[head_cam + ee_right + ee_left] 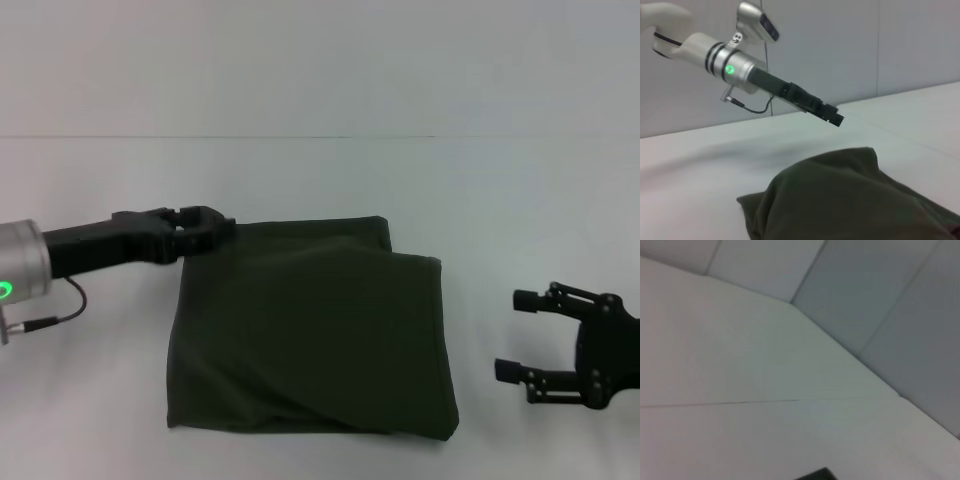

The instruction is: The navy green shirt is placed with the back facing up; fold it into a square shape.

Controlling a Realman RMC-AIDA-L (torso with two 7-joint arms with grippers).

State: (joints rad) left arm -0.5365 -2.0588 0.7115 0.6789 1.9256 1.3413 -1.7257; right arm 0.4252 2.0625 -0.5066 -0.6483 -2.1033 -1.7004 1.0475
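Note:
The navy green shirt [310,335] lies folded into a rough square on the white table, plain side up; no lettering shows. It also shows in the right wrist view [850,200] as a rumpled mound. My left gripper [212,224] is at the shirt's far left corner. In the right wrist view the left gripper [834,117] hangs a little above the cloth with its fingers apart, holding nothing. My right gripper [517,336] is open and empty, above the table to the right of the shirt, apart from it.
The white table [90,400] runs back to a pale wall [320,60]. A cable [60,315] hangs from the left wrist. The left wrist view shows only table, wall panels and a dark sliver [815,474] at its edge.

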